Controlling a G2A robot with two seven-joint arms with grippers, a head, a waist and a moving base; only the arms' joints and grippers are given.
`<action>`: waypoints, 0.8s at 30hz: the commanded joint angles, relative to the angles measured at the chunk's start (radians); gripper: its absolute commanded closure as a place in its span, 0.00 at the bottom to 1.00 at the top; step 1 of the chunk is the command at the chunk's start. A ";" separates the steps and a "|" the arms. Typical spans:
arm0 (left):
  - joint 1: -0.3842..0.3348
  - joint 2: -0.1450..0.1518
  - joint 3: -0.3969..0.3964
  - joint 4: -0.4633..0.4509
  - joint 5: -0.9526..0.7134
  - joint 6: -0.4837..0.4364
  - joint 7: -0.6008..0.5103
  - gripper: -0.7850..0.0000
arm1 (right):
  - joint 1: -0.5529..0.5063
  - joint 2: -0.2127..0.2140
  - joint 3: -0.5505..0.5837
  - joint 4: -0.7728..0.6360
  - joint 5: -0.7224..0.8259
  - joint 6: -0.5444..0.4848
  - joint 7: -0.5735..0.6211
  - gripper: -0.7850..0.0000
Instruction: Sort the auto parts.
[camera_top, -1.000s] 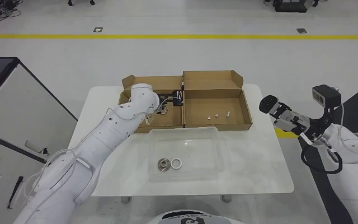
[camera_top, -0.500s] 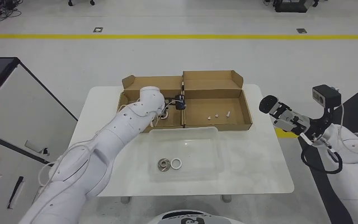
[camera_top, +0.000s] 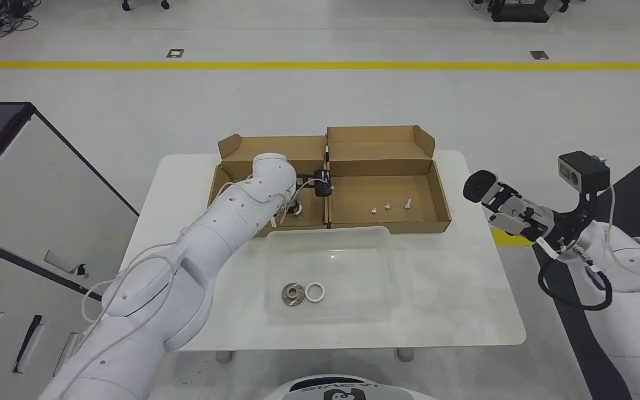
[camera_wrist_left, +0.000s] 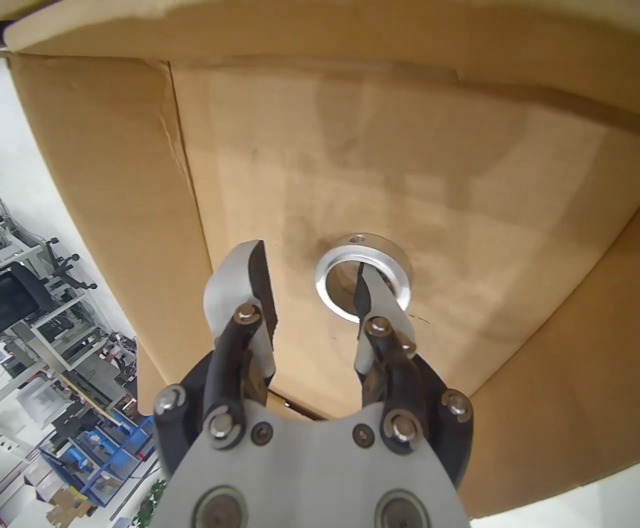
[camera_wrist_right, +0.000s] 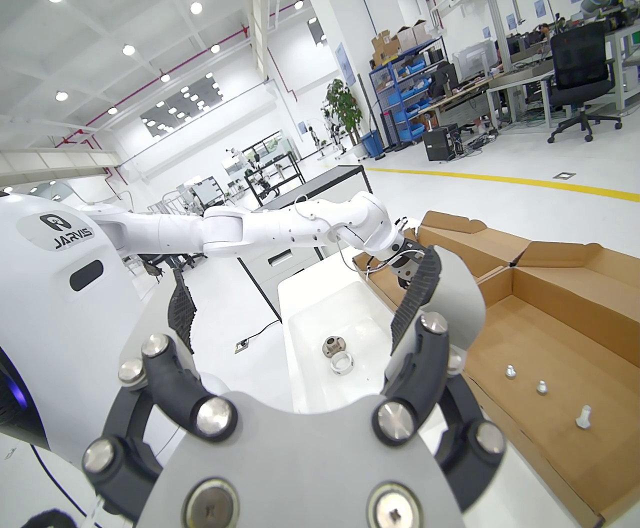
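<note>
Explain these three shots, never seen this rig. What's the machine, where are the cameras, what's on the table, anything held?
It is a two-armed robot at a white table. One picture looks down from a camera above its arms. The other two come from a camera on each wrist, so each shows its own gripper up close.

On the table stand two open cardboard boxes and a clear tray. The tray holds a flanged metal part and a white ring. The right box holds three bolts.

The left arm is down in the left box. The left gripper is open and holds nothing. It is over a metal ring lying on the box floor, with one fingertip in line with the ring's hole. The right gripper is open and empty too, past the table's edge.
</note>
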 joint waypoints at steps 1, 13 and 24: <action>-0.007 -0.002 -0.002 0.009 0.004 0.008 0.004 0.04 | 0.000 0.000 0.000 0.000 0.000 0.000 0.000 0.00; -0.046 0.041 -0.084 -0.058 0.004 0.004 0.005 0.00 | 0.000 0.000 0.000 0.000 0.000 0.000 0.000 0.00; 0.050 0.169 -0.290 -0.406 -0.064 -0.168 -0.166 0.00 | 0.000 0.000 0.000 0.000 0.000 0.000 0.000 0.00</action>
